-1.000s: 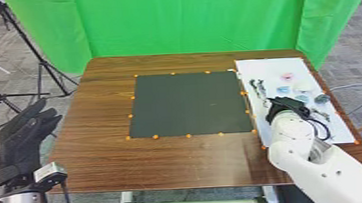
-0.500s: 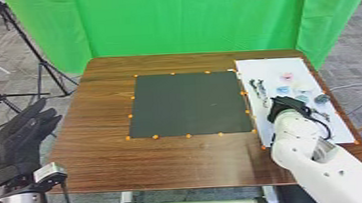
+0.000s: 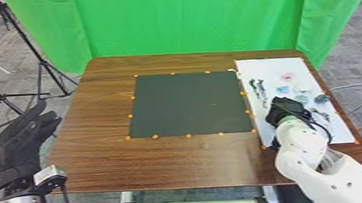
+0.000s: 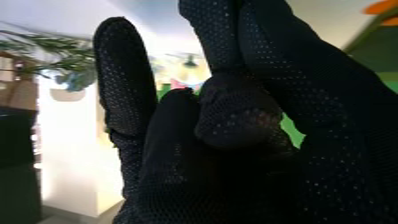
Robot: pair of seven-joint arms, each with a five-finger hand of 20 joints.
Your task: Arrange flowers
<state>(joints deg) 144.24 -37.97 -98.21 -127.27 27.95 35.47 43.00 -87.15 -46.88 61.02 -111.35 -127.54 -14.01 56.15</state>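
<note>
1. I have my right hand (image 3: pixel 286 107) over the white sheet (image 3: pixel 269 66), closed, fingers curled.
2. My left hand (image 3: pixel 21 145) is beyond the left edge of the brown wooden table (image 3: pixel 95 144), mostly closed, its fingers bent.
3. On the sheet I see a pink flower (image 3: pixel 287 76), a pale blue flower (image 3: pixel 283 89) and a dark teal flower (image 3: pixel 321 98) (tiny from my seat).
4. The dark mat (image 3: pixel 188 104) lies left of the sheet.

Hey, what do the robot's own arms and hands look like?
The arms are white with rounded casings and small dark dots. The left hand and right hand wear black fabric gloves; the right glove has a fine, pale-speckled texture. Dark cables run along both wrists, and a small pale box sits at the left one.
</note>
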